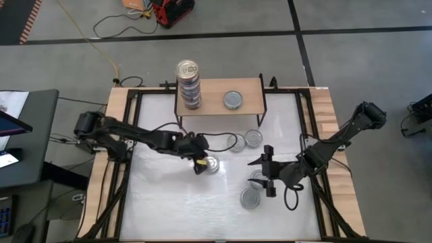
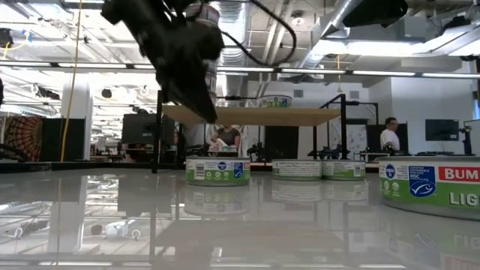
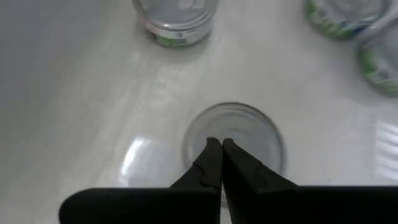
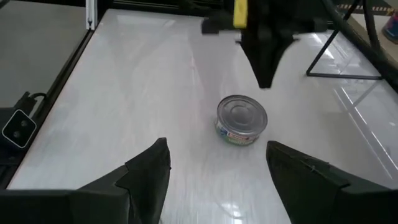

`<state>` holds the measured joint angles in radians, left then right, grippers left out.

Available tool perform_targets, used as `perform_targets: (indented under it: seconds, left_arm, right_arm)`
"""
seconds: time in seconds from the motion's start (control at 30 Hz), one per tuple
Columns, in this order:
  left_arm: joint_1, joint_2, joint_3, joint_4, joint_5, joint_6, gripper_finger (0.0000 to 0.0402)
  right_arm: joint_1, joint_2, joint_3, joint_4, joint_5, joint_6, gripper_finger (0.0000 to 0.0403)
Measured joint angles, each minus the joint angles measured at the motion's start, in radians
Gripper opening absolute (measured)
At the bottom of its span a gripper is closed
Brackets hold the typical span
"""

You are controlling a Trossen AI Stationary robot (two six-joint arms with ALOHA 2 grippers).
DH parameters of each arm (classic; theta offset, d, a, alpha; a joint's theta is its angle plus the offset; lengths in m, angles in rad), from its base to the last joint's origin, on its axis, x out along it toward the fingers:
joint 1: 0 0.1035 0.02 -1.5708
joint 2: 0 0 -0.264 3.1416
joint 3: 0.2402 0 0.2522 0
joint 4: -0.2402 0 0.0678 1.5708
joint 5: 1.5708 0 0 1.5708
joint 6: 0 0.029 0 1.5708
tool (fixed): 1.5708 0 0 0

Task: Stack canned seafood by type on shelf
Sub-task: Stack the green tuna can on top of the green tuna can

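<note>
On the light-wood shelf (image 1: pixel 219 101), a flat board on thin black legs, stands 1 tall stack of tins (image 1: pixel 189 84) with a gold lid on top; the number in it cannot be told. Beside the stack sits 1 single silver-lidded tin (image 1: pixel 233 100).

On the glossy white table (image 1: pixel 169 209) I count 5 more tins, all short, round and flat with shiny metal lids and green-and-blue paper bands.

The left gripper (image 1: pixel 200 165) is clenched, its 2 dark tapered fingers (image 3: pixel 214 165) pressed together to a point with nothing between them. It hangs tip-down right above 1 silver tin (image 1: pixel 212 164), whose ringed lid shows straight beneath the tips in the left wrist view.

Past that claw toward the shelf lie 2 tins (image 1: pixel 244 140) touching side by side.

The right gripper (image 1: pixel 268 172) is released, its fingers (image 4: pixel 149 171) spread wide and empty. 1 tin (image 1: pixel 257 177) lies at its fingertips, and 1 more (image 1: pixel 250 198) just beside it, nearer the table's front edge.
</note>
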<state>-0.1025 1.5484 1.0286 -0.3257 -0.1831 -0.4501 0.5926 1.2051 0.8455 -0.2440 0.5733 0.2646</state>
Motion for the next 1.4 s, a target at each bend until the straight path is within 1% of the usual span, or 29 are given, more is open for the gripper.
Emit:
perform_targets:
  seconds: [0.07, 0.13, 0.2, 0.3, 0.37, 0.43, 0.5, 0.6, 0.67, 0.7, 0.77, 0.87, 0.93, 1.07, 1.13, 1.3, 1.4]
  left_arm:
    - [-0.009, -0.020, 0.001, -0.008, 0.018, -0.031, 0.0000]
    - [-0.031, -0.024, 0.002, -0.009, 0.016, -0.035, 0.0000]
    - [-0.067, -0.022, 0.002, -0.001, -0.009, 0.028, 0.0006]
    - [-0.123, -0.005, 0.003, -0.006, -0.107, 0.131, 0.0030]
    - [-0.150, 0.014, 0.002, -0.016, -0.194, 0.143, 0.0054]
    - [-0.169, 0.028, 0.003, -0.026, -0.257, 0.122, 0.0082]
    - [-0.172, 0.046, -0.002, -0.048, -0.291, 0.068, 0.0109]
    - [-0.151, 0.067, -0.018, -0.034, -0.282, -0.006, 0.0133]
    - [-0.136, 0.088, -0.040, 0.028, -0.254, -0.035, 0.0137]
    - [-0.134, 0.092, -0.056, 0.063, -0.237, -0.047, 0.0137]
    - [-0.134, 0.091, -0.088, 0.060, -0.220, -0.077, 0.0132]
    - [-0.134, 0.085, -0.135, 0.133, -0.222, -0.130, 0.0116]
    - [-0.135, 0.076, -0.162, 0.127, -0.220, -0.173, 0.0101]
    - [-0.138, 0.086, -0.205, 0.229, -0.187, -0.228, 0.0069]
    - [-0.138, 0.088, -0.222, 0.278, -0.175, -0.232, 0.0055]
    - [-0.138, 0.087, -0.265, 0.312, -0.175, -0.290, 0.0011]
    - [-0.144, 0.086, -0.309, 0.371, -0.168, -0.328, 0.0002]
  right_arm:
    - [-0.006, 0.024, 0.000, 0.039, 0.002, -0.012, 0.0290]
    - [-0.013, 0.074, 0.000, 0.084, 0.001, -0.072, 0.0290]
    - [-0.027, 0.121, 0.001, 0.111, 0.001, -0.135, 0.0290]
    - [-0.052, 0.149, 0.032, 0.095, 0.000, -0.157, 0.0290]
    - [-0.066, 0.145, 0.045, 0.073, 0.001, -0.154, 0.0290]
    - [-0.068, 0.131, 0.045, 0.054, -0.001, -0.147, 0.0290]
    - [-0.066, 0.113, 0.045, 0.056, -0.003, -0.141, 0.0290]
    - [-0.056, 0.094, 0.046, 0.063, -0.003, -0.141, 0.0290]
    - [-0.054, 0.089, 0.046, 0.061, -0.003, -0.141, 0.0290]
    - [-0.048, 0.088, 0.045, 0.054, -0.003, -0.141, 0.0290]
    - [-0.044, 0.088, 0.047, 0.064, -0.002, -0.139, 0.0290]
    - [-0.035, 0.092, 0.045, 0.057, -0.002, -0.134, 0.0290]
    - [-0.034, 0.092, 0.043, 0.060, -0.002, -0.126, 0.0290]
    - [-0.040, 0.092, 0.029, 0.080, -0.003, -0.124, 0.0290]
    - [-0.045, 0.092, 0.028, 0.081, -0.003, -0.124, 0.0290]
    - [-0.043, 0.092, 0.028, 0.082, -0.004, -0.124, 0.0290]
    - [-0.043, 0.092, 0.028, 0.081, -0.005, -0.124, 0.0290]
